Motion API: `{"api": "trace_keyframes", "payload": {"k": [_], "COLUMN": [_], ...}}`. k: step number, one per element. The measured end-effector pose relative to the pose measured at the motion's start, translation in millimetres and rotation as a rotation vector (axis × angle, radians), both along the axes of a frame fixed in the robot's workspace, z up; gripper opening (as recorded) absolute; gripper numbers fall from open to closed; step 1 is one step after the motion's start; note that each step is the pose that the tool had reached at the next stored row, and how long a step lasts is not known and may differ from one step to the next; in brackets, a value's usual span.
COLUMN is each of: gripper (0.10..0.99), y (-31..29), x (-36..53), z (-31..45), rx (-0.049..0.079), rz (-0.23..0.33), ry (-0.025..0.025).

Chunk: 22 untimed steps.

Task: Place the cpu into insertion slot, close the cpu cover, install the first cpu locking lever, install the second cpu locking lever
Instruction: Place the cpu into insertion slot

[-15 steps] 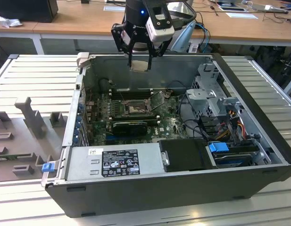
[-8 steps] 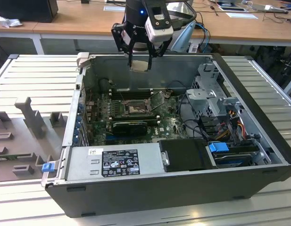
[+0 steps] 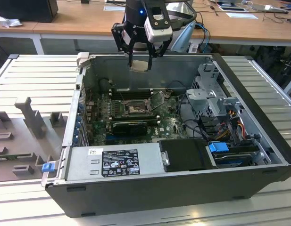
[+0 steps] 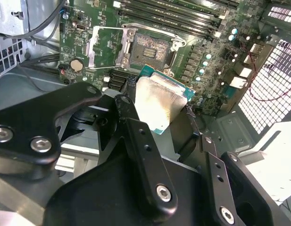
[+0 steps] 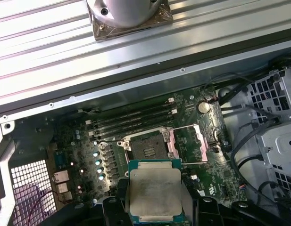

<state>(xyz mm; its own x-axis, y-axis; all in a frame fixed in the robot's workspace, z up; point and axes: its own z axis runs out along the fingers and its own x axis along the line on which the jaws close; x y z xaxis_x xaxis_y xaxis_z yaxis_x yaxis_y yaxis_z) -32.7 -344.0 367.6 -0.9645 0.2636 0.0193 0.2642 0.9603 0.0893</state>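
My gripper [image 3: 139, 62] hangs above the open computer case, over the motherboard, shut on the cpu [image 3: 139, 65]. In both wrist views the cpu [image 4: 157, 101] [image 5: 154, 190] is a flat square chip with a pale silvery face, clamped by its edges between the black fingers [image 4: 136, 129]. Well below it on the green motherboard lies the insertion slot [image 4: 150, 47] [image 5: 147, 148] [image 3: 134, 109], uncovered, with a dark centre. The cpu cover [image 4: 99, 44] [image 5: 185, 141] stands swung open beside the slot. Thin wire levers run along the slot's edges.
A grey drive cage [image 3: 209, 96] with cables fills the case toward the exterior view's right. A power supply [image 3: 114, 162] spans the front. Long black memory slots [image 5: 131, 117] run beside the socket. A grey fixture [image 3: 32, 117] lies on the table at the exterior view's left.
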Motion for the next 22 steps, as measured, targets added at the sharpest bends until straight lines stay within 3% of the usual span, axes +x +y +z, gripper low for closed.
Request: {"api": "trace_keyframes", "payload": {"k": [22], "gripper": [0.533], "y": [0.0], "x": [0.0], "z": [0.0], "rx": [0.0], "rz": [-0.067], "ry": [0.0]}}
